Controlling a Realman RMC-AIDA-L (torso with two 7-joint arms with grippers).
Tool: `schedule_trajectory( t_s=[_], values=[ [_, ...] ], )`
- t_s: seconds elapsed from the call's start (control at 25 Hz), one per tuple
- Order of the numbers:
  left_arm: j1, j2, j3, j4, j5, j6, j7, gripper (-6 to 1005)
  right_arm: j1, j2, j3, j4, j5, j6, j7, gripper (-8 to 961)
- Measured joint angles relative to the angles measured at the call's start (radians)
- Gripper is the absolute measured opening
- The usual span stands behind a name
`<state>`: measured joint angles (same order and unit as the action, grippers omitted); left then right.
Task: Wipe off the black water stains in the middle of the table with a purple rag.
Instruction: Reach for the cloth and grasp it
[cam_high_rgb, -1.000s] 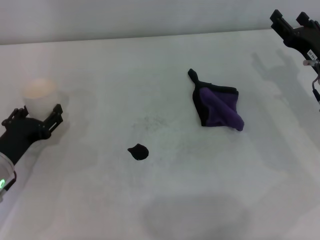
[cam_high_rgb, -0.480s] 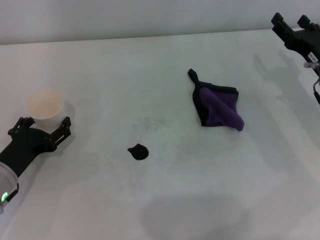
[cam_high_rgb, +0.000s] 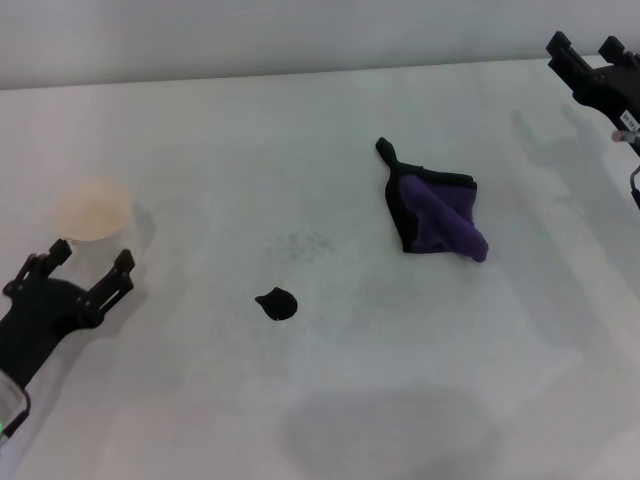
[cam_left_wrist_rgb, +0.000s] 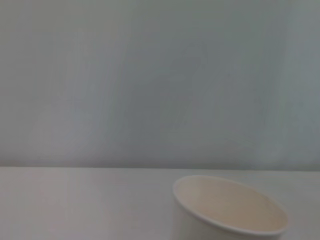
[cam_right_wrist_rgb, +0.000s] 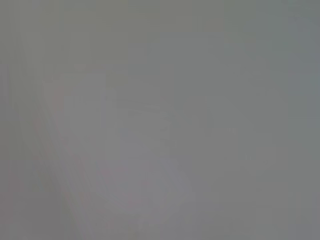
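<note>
The left claw (cam_high_rgb: 85, 268) sits nearest, low at the robot's left, its two fingers spread apart with nothing between them. Just beyond its tips stands a white paper cup (cam_high_rgb: 91, 208), upright and clear of the fingers — the left wrist view shows the cup's open mouth close ahead and a blank wall behind.

Off to this claw's right, near the middle of the table (cam_high_rgb: 330, 400), lies the stain (cam_high_rgb: 276, 303), a small glossy black blob, untouched. Farther right and a little deeper lies the rag (cam_high_rgb: 437, 216), crumpled, purple with a black border and a thin tail pointing away from the robot. Rag and stain are well apart.

The right claw (cam_high_rgb: 590, 62) hangs at the far right corner, beyond the rag and well off from it; its fingers look apart, empty. Its wrist view shows only a flat grey blur.

By my reading the wiping has not begun — the step in hand is backing the left claw away from the cup it has let go. The next move calls for one claw to come down over the rag, close on a raised fold, then carry it across to the stain and press and drag it through the blob. The right claw seems better placed, since the rag lies on its side.
</note>
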<state>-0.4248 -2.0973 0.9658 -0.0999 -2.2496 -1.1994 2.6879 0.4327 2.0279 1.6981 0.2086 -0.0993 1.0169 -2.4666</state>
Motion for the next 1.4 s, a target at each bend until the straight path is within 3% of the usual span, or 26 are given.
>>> schedule_trajectory(
  t_s=[0.24, 0.4, 0.52, 0.68, 0.88, 1.12, 1.24, 1.28, 1.4],
  values=[
    [0.046, 0.002, 0.001, -0.003, 0.022, -0.037, -0.008, 888, 0.005, 0.0, -0.004, 0.0, -0.004, -0.007, 0.0, 857],
    [0.096, 0.002, -0.009, -0.005, 0.015, -0.097, -0.006, 888, 0.015, -0.001, -0.06, 0.008, -0.004, -0.011, 0.007, 857],
    [0.145, 0.001, -0.037, -0.003, -0.001, -0.178, -0.002, 887, 0.042, -0.018, -0.155, 0.018, -0.008, -0.044, 0.019, 857],
    [0.195, 0.004, -0.085, 0.003, -0.005, -0.253, -0.002, 887, 0.085, -0.06, -0.279, 0.07, -0.09, -0.13, 0.099, 856],
    [0.207, 0.005, -0.125, 0.004, -0.005, -0.253, -0.002, 887, 0.126, -0.109, -0.309, 0.217, -0.424, -0.308, 0.335, 856],
    [0.201, 0.008, -0.126, 0.0, -0.068, -0.227, -0.001, 887, 0.163, -0.126, -0.302, 0.407, -0.9, -0.5, 0.757, 856],
    [0.195, 0.007, -0.126, -0.003, -0.091, -0.215, 0.0, 888, 0.167, -0.139, -0.288, 0.531, -1.18, -0.506, 1.019, 857],
    [0.194, 0.007, -0.127, -0.004, -0.093, -0.215, 0.0, 888, 0.167, -0.139, -0.288, 0.531, -1.18, -0.506, 1.019, 857],
    [0.191, 0.007, -0.127, -0.004, -0.099, -0.214, 0.0, 888, 0.172, -0.156, -0.248, 0.644, -1.481, -0.422, 1.331, 857]
  ],
)
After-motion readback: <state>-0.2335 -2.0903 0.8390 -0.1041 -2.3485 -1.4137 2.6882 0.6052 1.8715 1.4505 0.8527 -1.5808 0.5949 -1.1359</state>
